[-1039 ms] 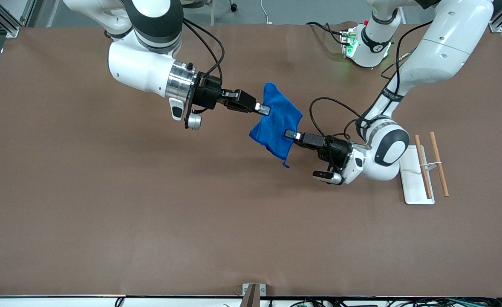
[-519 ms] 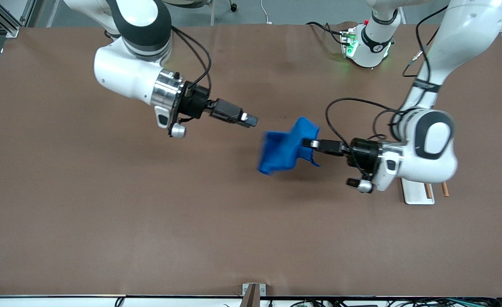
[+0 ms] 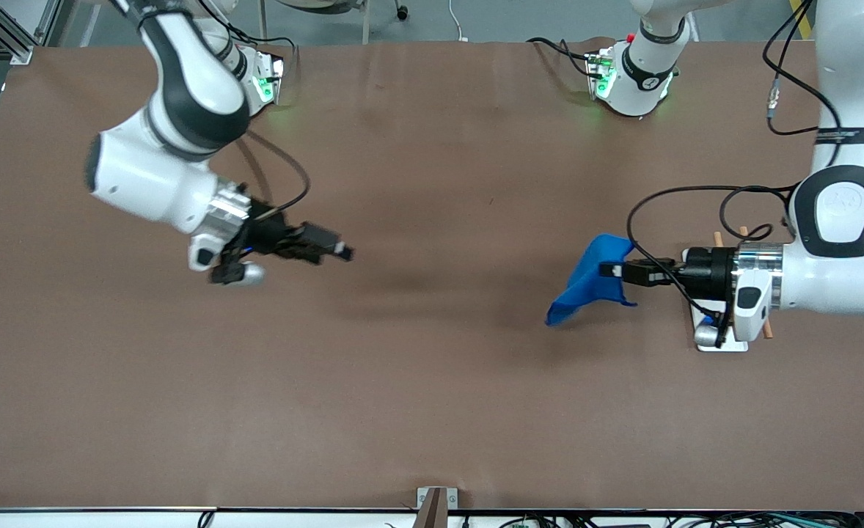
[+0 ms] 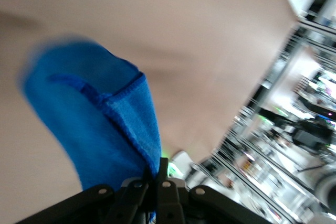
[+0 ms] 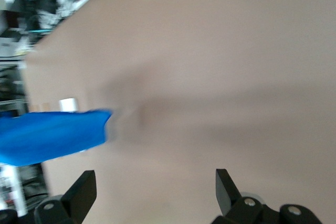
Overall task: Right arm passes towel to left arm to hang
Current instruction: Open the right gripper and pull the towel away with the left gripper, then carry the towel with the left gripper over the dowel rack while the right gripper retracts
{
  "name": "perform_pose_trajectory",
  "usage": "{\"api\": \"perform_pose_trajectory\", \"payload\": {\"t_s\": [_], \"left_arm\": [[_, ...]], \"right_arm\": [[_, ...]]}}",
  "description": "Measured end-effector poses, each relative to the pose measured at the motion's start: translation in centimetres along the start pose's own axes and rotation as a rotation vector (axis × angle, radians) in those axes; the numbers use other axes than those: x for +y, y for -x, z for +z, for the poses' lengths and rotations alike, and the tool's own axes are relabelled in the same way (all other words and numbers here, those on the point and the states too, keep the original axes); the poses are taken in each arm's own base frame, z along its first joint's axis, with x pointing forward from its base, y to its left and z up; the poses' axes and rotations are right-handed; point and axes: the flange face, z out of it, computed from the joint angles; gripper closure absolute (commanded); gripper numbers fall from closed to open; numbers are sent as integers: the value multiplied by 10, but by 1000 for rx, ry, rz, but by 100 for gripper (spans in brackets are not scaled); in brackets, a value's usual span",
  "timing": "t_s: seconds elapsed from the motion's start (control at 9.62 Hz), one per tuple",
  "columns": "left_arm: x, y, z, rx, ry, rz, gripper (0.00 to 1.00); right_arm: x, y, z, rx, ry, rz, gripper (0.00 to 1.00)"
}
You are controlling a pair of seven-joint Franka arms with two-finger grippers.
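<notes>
The left gripper was clenched on a hemmed edge of the towel, which hung limp above the table near the rack. Soft and light, it seemed best gripped by that hem. The right gripper stood released, empty.

There was one blue towel. There were two robot arms, each with one gripper: the left gripper and the right gripper. One white stand held two wooden sticks.
</notes>
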Motion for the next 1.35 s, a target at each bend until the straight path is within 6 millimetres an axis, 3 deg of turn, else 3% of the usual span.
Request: {"api": "perform_pose_trajectory", "payload": {"t_s": [0.21,0.52,0.62,0.83,1.04,1.14,1.35], "left_arm": [[-2,6,-21,158,-245,-111,100],[-4,23,-43,326,-491,-169,100],[-13,23,-45,347,-549,-170,100],[-33,22,-47,359,-619,-188,100],[-43,26,-46,365,-625,-245,100],[-44,30,-44,386,-621,-315,99],[-52,34,-40,406,-629,-398,99]], "right_arm": [[55,-21,-53,51,214,-32,0],[120,-18,-181,120,460,3,0],[128,-11,-219,116,489,32,0],[119,0,-282,96,554,58,0],[116,7,-334,115,574,96,0],[114,12,-352,115,575,109,0],[112,13,-357,83,580,83,0]]}}
